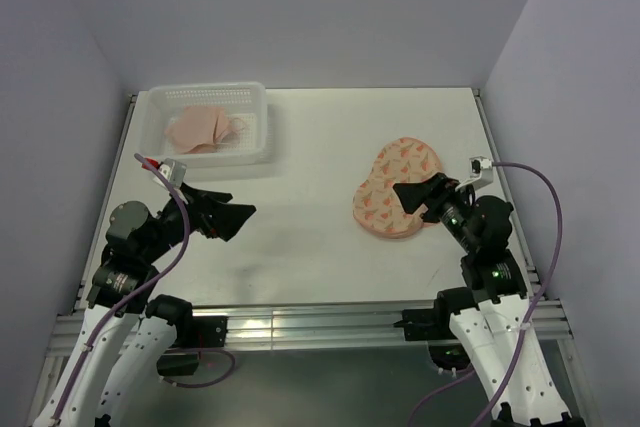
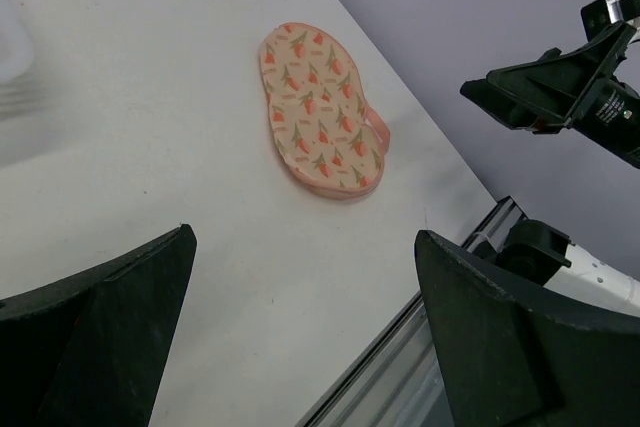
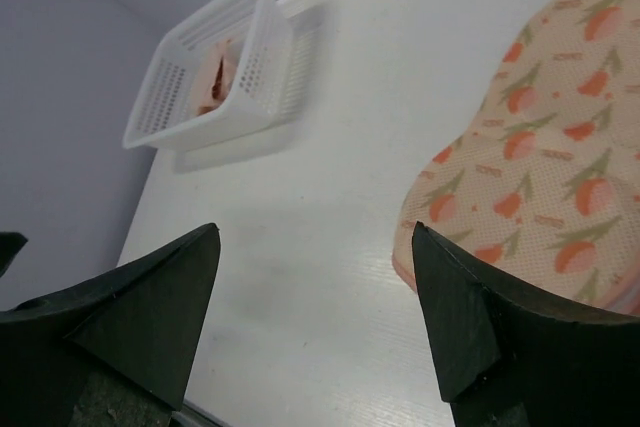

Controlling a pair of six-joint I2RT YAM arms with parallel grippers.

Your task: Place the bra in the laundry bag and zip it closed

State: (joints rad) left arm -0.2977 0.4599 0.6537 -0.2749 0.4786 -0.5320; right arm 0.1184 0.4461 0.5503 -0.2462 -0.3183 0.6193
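The bra (image 1: 205, 129), a pale peach-pink bundle, lies inside the white lattice basket (image 1: 262, 125) at the back left; the right wrist view shows a bit of it (image 3: 214, 84) through the basket wall. The laundry bag (image 1: 388, 197) lies flat and closed on the table's right half, peach with an orange print (image 2: 320, 112) (image 3: 545, 162). My right gripper (image 1: 405, 200) hovers open over the bag's near right edge, nothing between its fingers (image 3: 315, 229). Well left of the bag and in front of the basket, my left gripper (image 1: 243, 222) stands wide open and empty (image 2: 302, 233).
The basket (image 3: 215, 67) sits near the table's back left corner. The bag's pink loop (image 2: 381, 127) sticks out on its side toward the right arm. A metal rail (image 1: 300, 322) runs along the table's near edge. Walls close in the left, right and back.
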